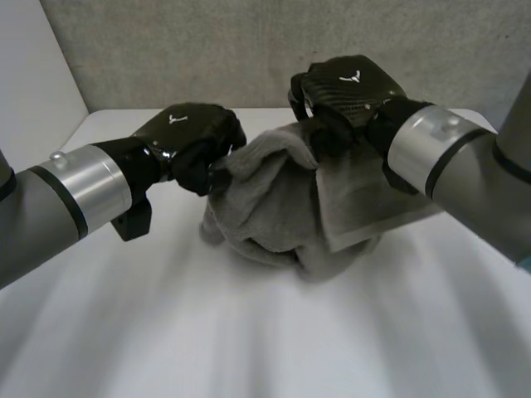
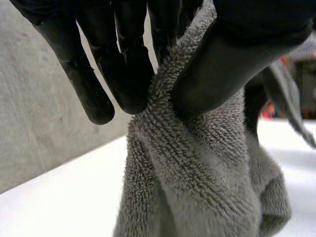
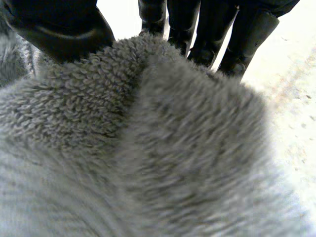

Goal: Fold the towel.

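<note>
The soft grey terry-cloth towel [image 1: 278, 207] hangs bunched between the 2 hands over the middle of the white tabletop [image 1: 249, 332]. Whether its lowest folds touch the surface or hang just above it, I cannot tell. The black left hand [image 1: 195, 137] pinches a raised part of the cloth's top edge between thumb and fingers, as its wrist view shows plainly. The black right hand [image 1: 348, 91] is closed on another raised part, with the cloth caught between its thumb and fingers and a flatter flap hanging beneath its wrist.

The step in hand looks to be opening the bundle out so that a fold can be laid. The hands are near each other and the edge between them is slack. Doing this well probably means drawing them apart evenly, with both pinches firm, until the cloth hangs as a sheet, then lowering it flat. The left hand's pinch looks shallow, so the thick pile could slip from it.

The towel is mid-grey with a looped pile. It is crumpled into a rounded lump with deep creases, and no corner can be made out clearly.
</note>
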`<state>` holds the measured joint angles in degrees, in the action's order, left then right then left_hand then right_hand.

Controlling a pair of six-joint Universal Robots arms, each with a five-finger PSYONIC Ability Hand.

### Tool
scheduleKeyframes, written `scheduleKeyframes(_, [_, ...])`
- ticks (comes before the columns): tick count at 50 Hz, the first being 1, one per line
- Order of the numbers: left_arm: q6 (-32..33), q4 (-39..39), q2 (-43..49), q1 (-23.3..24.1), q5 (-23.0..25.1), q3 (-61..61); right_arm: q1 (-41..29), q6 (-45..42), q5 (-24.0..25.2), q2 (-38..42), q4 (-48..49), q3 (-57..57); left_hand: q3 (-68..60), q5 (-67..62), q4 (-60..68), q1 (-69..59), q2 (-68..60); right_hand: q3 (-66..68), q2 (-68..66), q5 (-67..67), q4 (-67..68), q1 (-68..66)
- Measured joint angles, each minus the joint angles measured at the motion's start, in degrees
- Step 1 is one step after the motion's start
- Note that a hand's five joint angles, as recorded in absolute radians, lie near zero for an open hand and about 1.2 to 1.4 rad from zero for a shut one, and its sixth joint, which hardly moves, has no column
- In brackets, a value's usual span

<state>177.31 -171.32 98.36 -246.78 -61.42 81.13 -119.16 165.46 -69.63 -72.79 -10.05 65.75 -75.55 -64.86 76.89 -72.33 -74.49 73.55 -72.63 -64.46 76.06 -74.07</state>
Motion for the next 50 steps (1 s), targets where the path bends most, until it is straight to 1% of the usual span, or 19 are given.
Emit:
scheduleKeyframes(3, [-5.83,-5.7,-0.56,0.61,-0.2,3.97,0.44,-3.44,2.36,4.12,-1.66,-1.72,-0.09,0.0,0.0,-0.12,0.0,0.0,0.0,0.04,-0.05,0.05])
scheduleKeyframes(4, [-6.56,-6.66,-0.5,0.7,-0.24,4.66,0.48,-4.17,2.53,4.76,-1.87,-1.83,-0.14,0.0,0.0,-0.12,0.0,0.0,0.0,0.11,-0.18,0.05])
scheduleKeyframes(6, [-8.91,-10.63,0.52,1.17,-0.46,7.7,0.51,-7.95,2.55,7.62,-2.67,-1.77,1.03,0.57,-2.16,-0.05,0.59,-4.06,3.49,4.51,-6.01,4.35])
scheduleKeyframes(8, [-9.99,-13.34,2.07,1.75,-0.73,9.81,0.46,-11.09,1.65,9.58,-3.1,-1.33,7.37,5.73,-8.92,4.55,6.43,-16.91,16.51,16.72,-19.2,17.52])
scheduleKeyframes(9, [-10.4,-14.8,3.49,2.34,-0.97,11.02,0.42,-13.05,0.67,10.74,-3.29,-0.8,12.89,11.94,-14.45,9.61,11.97,-27.34,27.16,28.72,-29.54,28.22])
scheduleKeyframes(10, [-10.54,-15.49,4.38,2.76,-1.13,11.64,0.41,-13.96,0.05,11.22,-3.35,-0.47,16.28,15.47,-17.87,13.01,15.49,-34.28,34.33,36.12,-36.47,35.21])
scheduleKeyframes(11, [-10.63,-16.38,5.9,3.5,-1.42,12.42,0.4,-15.28,-1.14,11.82,-3.37,0.2,22.37,21.93,-24.12,19.9,22.41,-46.41,46.7,49.03,-48.48,47.28])
scheduleKeyframes(12, [-10.62,-16.71,6.6,3.86,-1.56,12.7,0.42,-15.85,-1.87,12.06,-3.36,0.63,24.64,24.31,-26.39,22.24,24.15,-51.87,52.82,54.58,-53.99,53.19])
scheduleKeyframes(13, [-10.57,-17.01,7.63,4.41,-1.75,13.05,0.44,-16.43,-2.86,12.17,-3.31,1.28,29.73,29.63,-31.38,27.35,29.64,-56.87,57.17,59.53,-59.1,57.34])
scheduleKeyframes(14, [-10.47,-17.21,8.56,4.88,-1.98,13.25,0.47,-16.7,-3.7,12.0,-3.22,1.89,32.84,32.76,-34.36,30.05,32.19,-59.12,58.92,61.11,-61.28,59.25])
scheduleKeyframes(18, [-10.14,-17.19,10.06,5.64,-2.38,13.11,0.67,-15.59,-5.19,10.14,-2.91,3.82,38.43,39.06,-39.89,36.02,37.78,-59.74,59.38,61.11,-61.55,60.78])
scheduleKeyframes(20, [-9.96,-17.03,10.21,5.66,-2.51,12.5,0.79,-13.3,-5.68,7.98,-2.65,5.59,41.27,41.94,-42.33,38.43,40.34,-59.74,59.38,61.11,-61.55,60.91])
scheduleKeyframes(26, [-9.71,-16.73,9.41,4.44,-2.52,10.29,1.07,-5.57,-6.26,2.59,-1.16,11.51,43.63,44.66,-44.75,40.67,42.85,-59.99,59.38,61.11,-61.55,61.0])
scheduleKeyframes(33, [-9.55,-16.26,9.08,0.88,-1.78,5.98,2.07,7.2,-8.39,-6.35,6.71,25.62,45.43,46.67,-46.78,42.56,44.78,-60.0,59.38,61.12,-61.55,61.02])
scheduleKeyframes(38, [-8.72,-15.25,11.41,0.02,-0.74,3.04,2.41,12.09,-11.32,-9.32,12.47,34.96,47.56,48.65,-48.88,44.82,46.68,-60.01,59.38,61.11,-61.55,61.05])
scheduleKeyframes(43, [-5.4,-12.6,15.6,-0.12,2.02,-0.11,2.62,13.82,-15.21,-9.61,16.68,42.39,47.97,49.14,-49.23,44.96,46.82,-60.0,59.38,61.11,-61.55,61.05])
scheduleKeyframes(46, [-0.79,-9.08,19.26,-0.02,4.49,-2.42,2.76,13.92,-18.09,-8.77,19.96,45.86,48.55,49.76,-49.92,45.65,47.41,-60.01,59.38,61.11,-61.55,61.05])
scheduleKeyframes(48, [1.68,-7.19,20.94,0.08,5.35,-3.34,2.84,13.85,-19.09,-8.21,21.5,46.91,48.94,50.06,-50.31,45.96,47.73,-60.01,59.38,61.12,-61.55,61.05])
scheduleKeyframes(50, [6.13,-3.91,23.5,0.31,6.25,-4.57,3.06,13.68,-20.39,-7.02,23.88,48.16,49.08,50.22,-50.41,45.97,47.85,-60.01,59.39,61.11,-61.55,61.05])
